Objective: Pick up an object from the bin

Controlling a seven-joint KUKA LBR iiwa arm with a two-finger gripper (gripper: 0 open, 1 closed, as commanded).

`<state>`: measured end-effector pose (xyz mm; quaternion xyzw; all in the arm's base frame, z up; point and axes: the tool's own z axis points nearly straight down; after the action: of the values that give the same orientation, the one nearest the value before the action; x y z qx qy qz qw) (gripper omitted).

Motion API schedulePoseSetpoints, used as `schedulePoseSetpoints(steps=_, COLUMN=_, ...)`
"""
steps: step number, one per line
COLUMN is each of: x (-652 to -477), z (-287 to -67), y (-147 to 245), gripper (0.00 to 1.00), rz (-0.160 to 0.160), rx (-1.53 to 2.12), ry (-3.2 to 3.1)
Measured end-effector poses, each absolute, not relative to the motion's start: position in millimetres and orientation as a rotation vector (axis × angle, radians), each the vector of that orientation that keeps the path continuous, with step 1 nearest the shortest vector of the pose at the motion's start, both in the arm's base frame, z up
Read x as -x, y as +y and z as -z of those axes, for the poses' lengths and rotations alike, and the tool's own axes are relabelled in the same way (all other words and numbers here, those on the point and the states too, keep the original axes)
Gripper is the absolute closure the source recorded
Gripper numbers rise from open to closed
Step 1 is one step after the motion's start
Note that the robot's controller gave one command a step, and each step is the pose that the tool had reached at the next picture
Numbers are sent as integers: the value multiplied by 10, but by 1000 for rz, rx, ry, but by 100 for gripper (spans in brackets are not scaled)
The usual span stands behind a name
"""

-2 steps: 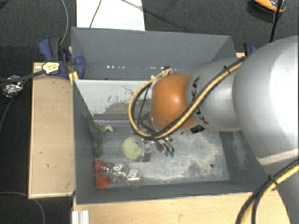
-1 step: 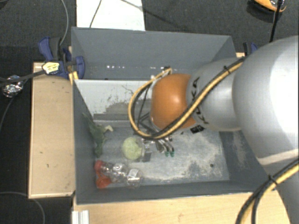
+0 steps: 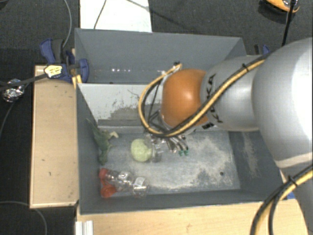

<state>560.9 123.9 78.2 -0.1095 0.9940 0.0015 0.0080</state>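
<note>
Gripper [image 3: 165, 148]: low at mid-floor of grey metal bin [image 3: 210, 177]; clenched or released, cannot tell.
Pale green round ball [image 3: 140, 151]: just left of gripper.
Green toy dinosaur [image 3: 102, 143]: farther left, by wall.
Red-and-clear plastic bundle [image 3: 120, 181]: front-left corner.

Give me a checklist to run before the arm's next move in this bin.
1. Position: the gripper is low in the bin, close beside the pale green ball: ok.
2. Whether the ball is actually gripped: cannot tell; the contact is unclear at the fingers.
3. Neighbour: the green toy dinosaur lies apart, left of the ball: ok.
4. Neighbour: the red and clear plastic thing lies apart, near the front left corner: ok.
5. Walls: the gripper stands away from all of them: ok.
</note>
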Motion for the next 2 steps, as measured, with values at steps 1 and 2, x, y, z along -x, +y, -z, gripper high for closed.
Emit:
schedulePoseSetpoints(steps=1, x=-5525, z=-758, y=1380, gripper=100, rz=1, rx=487, ry=3078)
schedulePoseSetpoints(steps=2, x=-5492, z=-1180, y=1383, gripper=100, rz=-4, rx=506, ry=3091)
